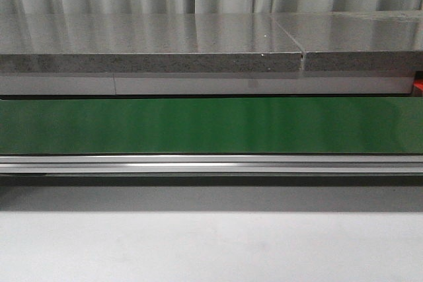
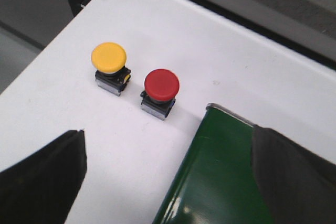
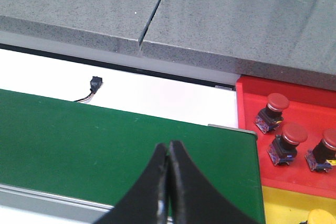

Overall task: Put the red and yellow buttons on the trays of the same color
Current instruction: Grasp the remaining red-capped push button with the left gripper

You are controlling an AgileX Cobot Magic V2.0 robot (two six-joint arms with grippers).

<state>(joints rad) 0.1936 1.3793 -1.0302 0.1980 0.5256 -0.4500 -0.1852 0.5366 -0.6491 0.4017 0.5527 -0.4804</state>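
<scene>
Neither arm holds anything, so the step in hand looks like the approach to a first pick on the left side.

In the left wrist view, the yellow button [image 2: 108,57] stands upper left of centre on the white table [image 2: 220,51], with the red button [image 2: 161,84] just beside it to its right, apart and both upright on their square bases. The left gripper [image 2: 168,171] has its dark fingers [image 2: 44,177] spread wide at the lower corners, nothing between them. The end of the green conveyor belt [image 2: 215,177] fills the lower middle. Count here: one yellow, one red.

The next move, as I judge it, calls for lowering the spread fingers around one button's cap and body without nudging its close neighbour.

In the right wrist view, the right gripper [image 3: 168,182] sits at bottom centre with fingers pressed together, empty, over the belt. At the right edge lies the red tray [image 3: 247,129] with three red buttons [image 3: 286,140] on it; below it the yellow tray [image 3: 283,203] shows one yellow cap [image 3: 319,216] at the lower right corner, partly cut off.

The front view shows the belt, grey slabs [image 1: 152,37], the curtain behind, the white table in front and a bit of the red tray at the right edge.
</scene>
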